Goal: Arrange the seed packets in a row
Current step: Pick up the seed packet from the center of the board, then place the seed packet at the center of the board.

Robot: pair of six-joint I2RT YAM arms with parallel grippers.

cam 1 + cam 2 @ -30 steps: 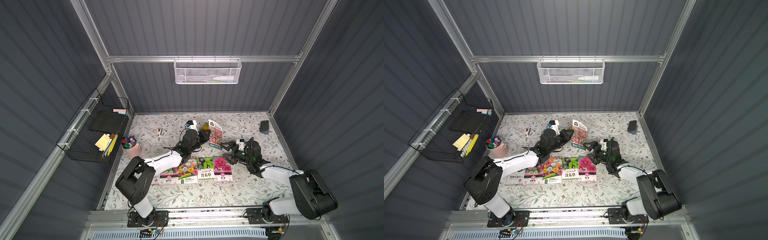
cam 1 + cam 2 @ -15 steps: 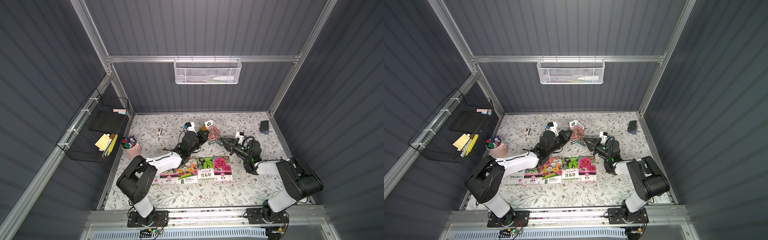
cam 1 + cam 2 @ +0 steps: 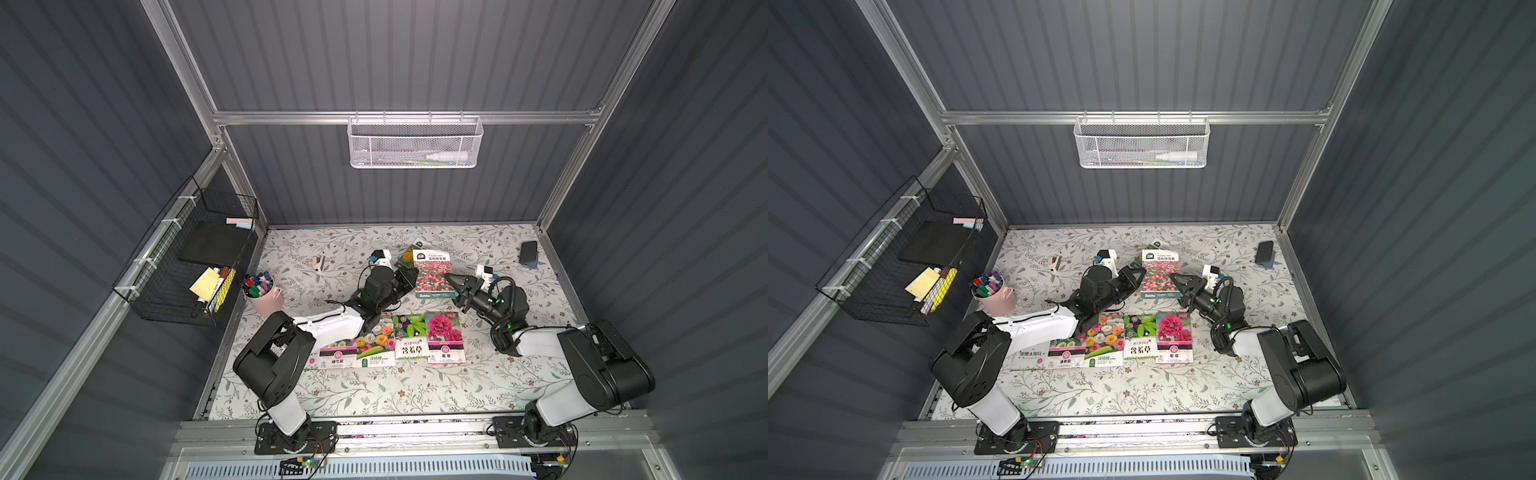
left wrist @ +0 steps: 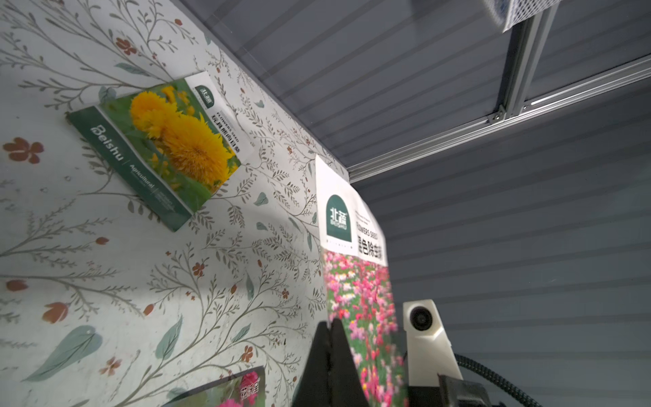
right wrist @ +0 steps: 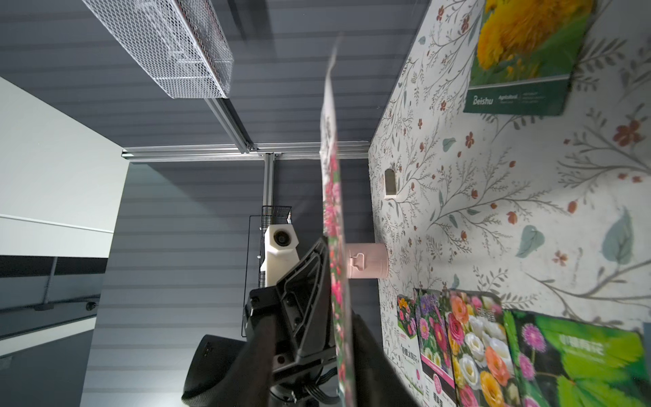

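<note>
As the right gripper (image 3: 454, 284) has swung in to straddle its free edge, grip unclear, the pink-flower seed packet (image 3: 433, 275) hangs clamped in the left gripper (image 3: 410, 277) beyond the five-packet row (image 3: 1140, 332), a handover toward the row's right end seemingly under way

Soft, even overhead light fills both top views: the floral worktop (image 3: 374, 390) is bright, while the ribbed grey walls (image 3: 83, 124) fall dim. Shadows under the arms are faint and short. Straight frame rails bow near the edges. In the wrist views the left fingers (image 4: 317, 370) and the pink-flower packet (image 5: 333, 197) are blurred up close; the worktop beyond looks sharp.
</note>
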